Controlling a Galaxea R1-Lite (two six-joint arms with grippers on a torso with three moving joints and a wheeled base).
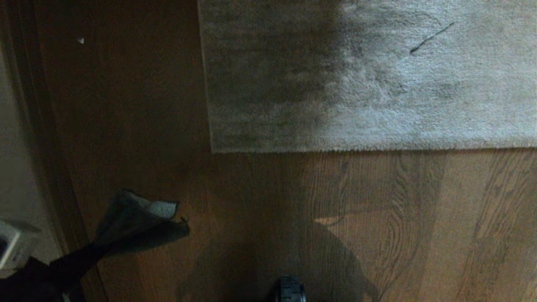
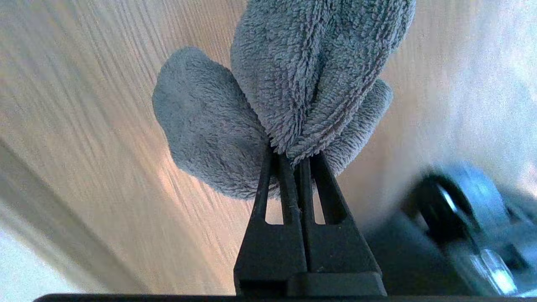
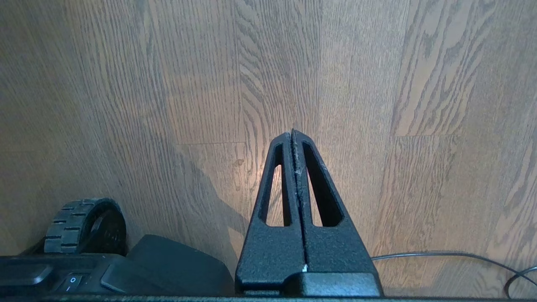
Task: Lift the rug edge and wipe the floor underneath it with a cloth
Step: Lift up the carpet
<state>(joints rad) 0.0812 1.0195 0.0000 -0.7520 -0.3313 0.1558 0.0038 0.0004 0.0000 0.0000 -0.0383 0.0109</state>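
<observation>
The light grey rug (image 1: 377, 84) lies flat across the top of the head view, its straight hem and near-left corner resting on the brown wood floor (image 1: 335, 218). At the bottom left my left gripper (image 1: 90, 247) is shut on the dark grey cloth (image 1: 138, 222), which hangs bunched above the floor, well short of the rug. Up close, the fluffy cloth (image 2: 289, 84) bulges out past the left gripper (image 2: 293, 157). My right gripper (image 3: 292, 133) is shut on nothing and hangs parked over bare floor (image 3: 168, 84), outside the head view.
A pale wall and dark baseboard (image 1: 37, 167) run down the left side. My base's wheel (image 3: 84, 226) and black body sit beside the right gripper. A thin cable (image 3: 453, 254) lies on the floor. A dark thread (image 1: 432, 37) lies on the rug.
</observation>
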